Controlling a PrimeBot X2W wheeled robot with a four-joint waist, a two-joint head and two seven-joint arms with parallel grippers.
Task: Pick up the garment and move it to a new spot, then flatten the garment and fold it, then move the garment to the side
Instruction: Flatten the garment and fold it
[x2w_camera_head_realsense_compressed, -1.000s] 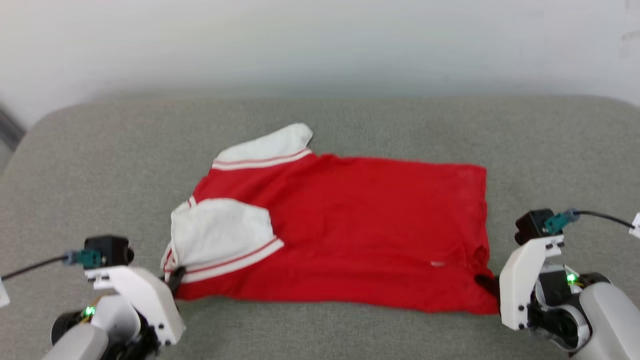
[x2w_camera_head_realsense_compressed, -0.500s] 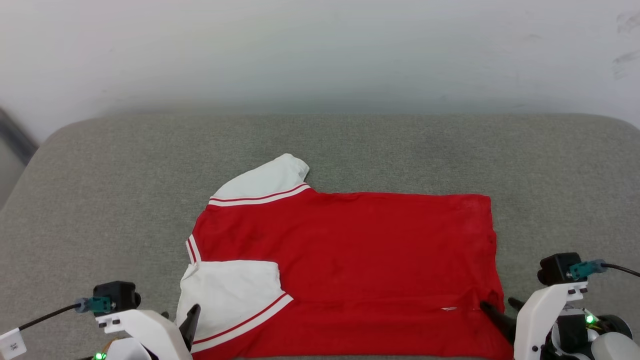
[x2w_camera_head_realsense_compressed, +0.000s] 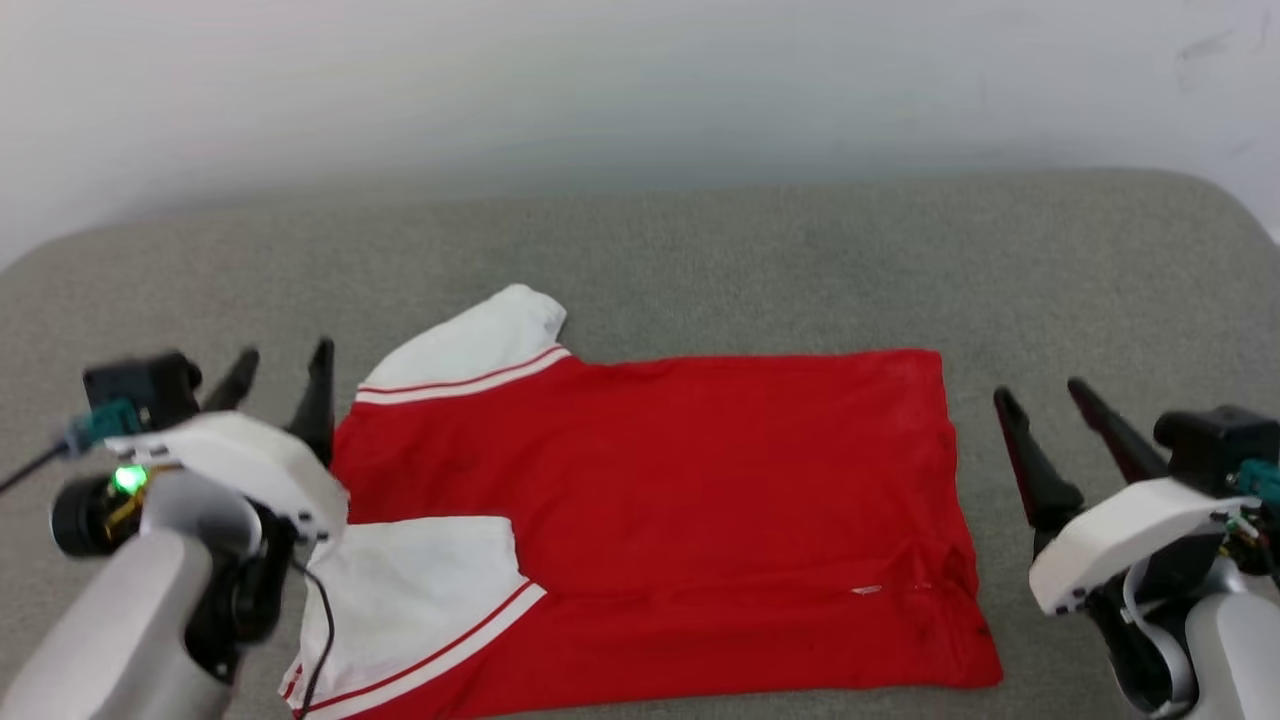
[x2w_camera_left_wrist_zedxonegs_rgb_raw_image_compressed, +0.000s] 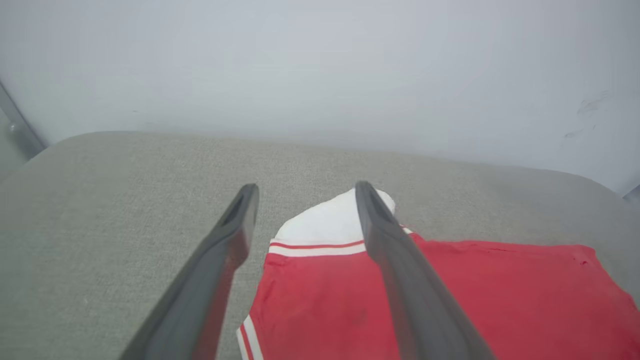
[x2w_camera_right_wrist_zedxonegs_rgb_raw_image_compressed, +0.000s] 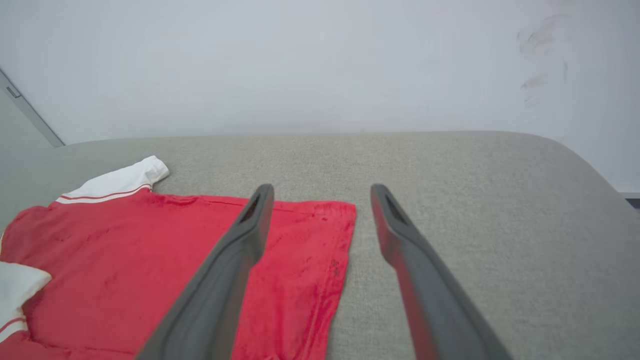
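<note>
Letting go since a second ago: left tool (x2w_camera_head_realsense_compressed: 283, 352) and right tool (x2w_camera_head_realsense_compressed: 1038, 390) were pinched on the near edge then. Both now gape wide, empty, off the cloth. Garment (x2w_camera_head_realsense_compressed: 690, 480) lies flat on grey cushion (x2w_camera_head_realsense_compressed: 700, 250) between them. Left tool sits just beside the sleeve end, right tool near the hem. Small white mark (x2w_camera_head_realsense_compressed: 868, 590) is unreadable.
</note>
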